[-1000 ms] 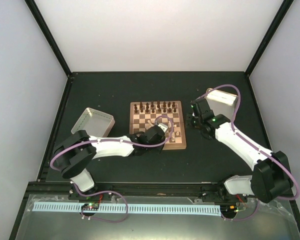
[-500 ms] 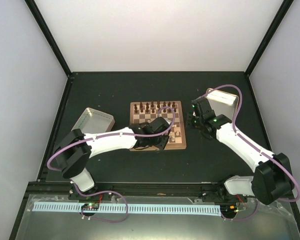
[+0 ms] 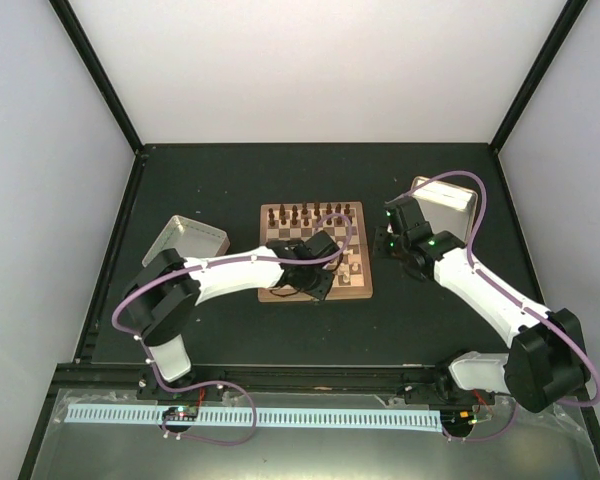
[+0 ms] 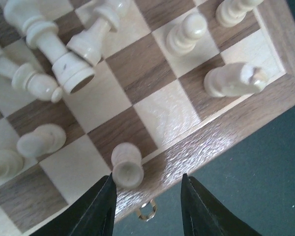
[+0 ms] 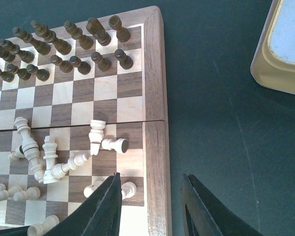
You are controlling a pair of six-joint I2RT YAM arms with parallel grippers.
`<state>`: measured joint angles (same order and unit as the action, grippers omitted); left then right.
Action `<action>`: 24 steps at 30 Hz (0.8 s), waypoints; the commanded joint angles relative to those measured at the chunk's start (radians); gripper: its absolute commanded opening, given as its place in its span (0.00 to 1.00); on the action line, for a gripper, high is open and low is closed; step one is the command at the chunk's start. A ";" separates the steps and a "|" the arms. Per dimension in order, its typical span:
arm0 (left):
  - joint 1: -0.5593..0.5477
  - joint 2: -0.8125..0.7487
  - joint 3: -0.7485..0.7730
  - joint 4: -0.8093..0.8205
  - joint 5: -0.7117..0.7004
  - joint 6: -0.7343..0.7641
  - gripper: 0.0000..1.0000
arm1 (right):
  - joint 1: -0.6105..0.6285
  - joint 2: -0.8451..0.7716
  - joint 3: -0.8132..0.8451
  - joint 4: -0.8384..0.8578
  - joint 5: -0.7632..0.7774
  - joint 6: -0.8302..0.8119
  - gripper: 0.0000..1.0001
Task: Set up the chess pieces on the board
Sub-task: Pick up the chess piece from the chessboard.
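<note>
The board [image 3: 280, 236] lies mid-table, with dark pieces standing on its two far rows [image 5: 69, 49]. Cream chess pieces [image 5: 54, 162] lie toppled over its near half. My left gripper [image 4: 147, 196] hangs open over the board's near rim [image 4: 211, 137]. One cream flat-topped piece stands upright on a dark edge square, right beside the left finger [image 4: 101, 211] and not gripped. More cream pieces [image 4: 64, 56] lie on their sides beyond it. My right gripper [image 5: 150, 196] is open and empty above the board's right rim [image 5: 155, 147].
A pale shallow tray [image 3: 185, 243] sits left of the board, and a second tray [image 3: 442, 205] sits to its right, behind the right arm. That tray's corner [image 5: 285, 49] shows at the upper right of the right wrist view. Dark mat surrounds the board.
My left gripper opened and let go of a cream flat-topped piece, which now stands on the near edge square. The left arm shifted a little. The right arm barely moved.
</note>
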<state>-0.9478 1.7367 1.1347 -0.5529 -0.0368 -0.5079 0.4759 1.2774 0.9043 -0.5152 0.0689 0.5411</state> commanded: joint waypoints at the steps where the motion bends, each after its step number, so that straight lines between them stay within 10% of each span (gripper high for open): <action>1: 0.010 0.033 0.072 -0.012 0.022 0.021 0.38 | -0.007 -0.022 -0.008 0.015 0.026 0.004 0.35; 24: 0.023 0.059 0.099 -0.015 -0.018 0.039 0.17 | -0.011 -0.072 -0.012 0.006 0.077 0.010 0.35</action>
<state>-0.9295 1.7977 1.1919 -0.5617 -0.0418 -0.4866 0.4751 1.2446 0.9043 -0.5163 0.1024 0.5411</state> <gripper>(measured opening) 0.181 0.349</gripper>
